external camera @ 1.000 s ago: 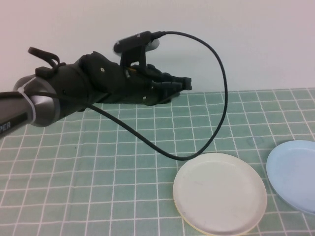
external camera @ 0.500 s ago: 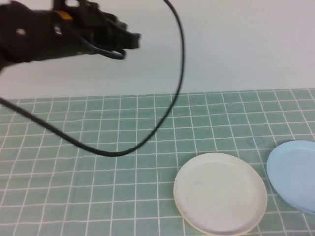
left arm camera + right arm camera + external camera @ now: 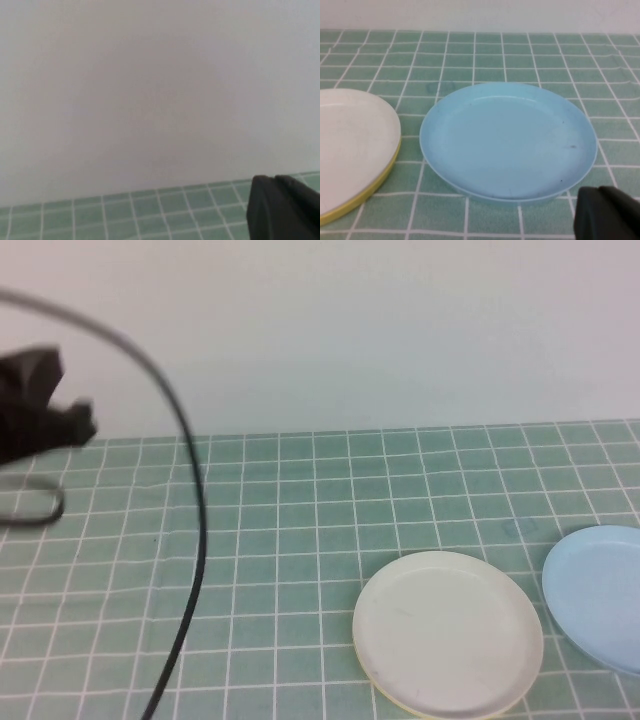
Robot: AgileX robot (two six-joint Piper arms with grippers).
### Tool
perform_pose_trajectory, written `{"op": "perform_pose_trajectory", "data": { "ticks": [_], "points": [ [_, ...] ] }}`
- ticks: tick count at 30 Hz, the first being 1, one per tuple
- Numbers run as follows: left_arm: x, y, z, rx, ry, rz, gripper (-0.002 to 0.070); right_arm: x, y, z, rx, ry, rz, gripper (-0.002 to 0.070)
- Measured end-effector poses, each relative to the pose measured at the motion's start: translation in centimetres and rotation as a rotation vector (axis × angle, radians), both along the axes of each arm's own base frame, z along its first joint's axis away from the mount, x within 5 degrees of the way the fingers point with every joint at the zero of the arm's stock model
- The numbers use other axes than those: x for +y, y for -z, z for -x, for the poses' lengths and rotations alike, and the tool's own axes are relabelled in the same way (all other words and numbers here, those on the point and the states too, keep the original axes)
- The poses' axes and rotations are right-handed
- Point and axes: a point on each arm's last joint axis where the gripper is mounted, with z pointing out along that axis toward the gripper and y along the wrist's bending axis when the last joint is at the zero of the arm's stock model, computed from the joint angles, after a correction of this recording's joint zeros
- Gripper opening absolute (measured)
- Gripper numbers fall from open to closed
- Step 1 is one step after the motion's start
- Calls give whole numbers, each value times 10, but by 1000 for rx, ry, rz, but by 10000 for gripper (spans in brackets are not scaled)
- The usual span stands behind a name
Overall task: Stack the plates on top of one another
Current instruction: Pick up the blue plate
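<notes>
A white plate point(image 3: 447, 630) lies on a yellow plate point(image 3: 392, 698) at the front right of the green grid mat. A light blue plate point(image 3: 600, 590) lies on the mat just right of them, apart from them. My left gripper point(image 3: 80, 425) is raised at the far left, blurred, far from the plates; in the left wrist view point(image 3: 274, 179) its jaws look closed and empty. My right gripper point(image 3: 597, 190) is out of the high view; it sits low, just in front of the blue plate point(image 3: 507, 140), jaws closed and empty. The white plate point(image 3: 350, 145) and yellow rim point(image 3: 380, 186) show beside it.
The left arm's black cable point(image 3: 195, 540) hangs in a long curve over the left half of the mat. A plain white wall point(image 3: 350, 330) stands behind the mat's back edge.
The left arm has swung from over the mat's middle up and away to the far left, its cable trailing with it. The plates have not moved.
</notes>
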Motion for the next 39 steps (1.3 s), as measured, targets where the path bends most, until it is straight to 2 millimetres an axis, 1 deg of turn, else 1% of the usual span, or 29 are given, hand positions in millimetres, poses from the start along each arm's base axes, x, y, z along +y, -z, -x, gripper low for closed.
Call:
{"op": "perform_pose_trajectory", "data": {
  "ticks": [4,6,9,12,14,17,20,23,28,31,34,36,39],
  "points": [
    [23,36,37,45,-70,21,-1,0,0,0,0,0,0,-2],
    [35,54,59,45,-120,43,-1,0,0,0,0,0,0,-2],
    [48,73,90,-26,-189,70,-1,0,0,0,0,0,0,-2],
    [57,90,113,-113,-251,85,-1,0,0,0,0,0,0,-2],
    [59,101,123,-142,-269,91,-1,0,0,0,0,0,0,-2],
    [61,111,131,-177,-286,126,-1,0,0,0,0,0,0,-2],
    [62,117,133,-163,-304,210,-1,0,0,0,0,0,0,-2],
    [63,127,138,-147,-311,279,-1,0,0,0,0,0,0,-2],
    [65,132,152,-252,-310,314,-1,0,0,0,0,0,0,-2],
    [67,143,157,-299,-324,332,-1,0,0,0,0,0,0,-2],
    [66,141,161,-341,-302,348,-1,0,0,0,0,0,0,-2],
    [63,143,163,-318,-290,346,-1,0,0,0,0,0,0,-2],
    [63,154,162,-194,-325,363,-1,0,0,0,0,0,0,-2]
  ]
}}
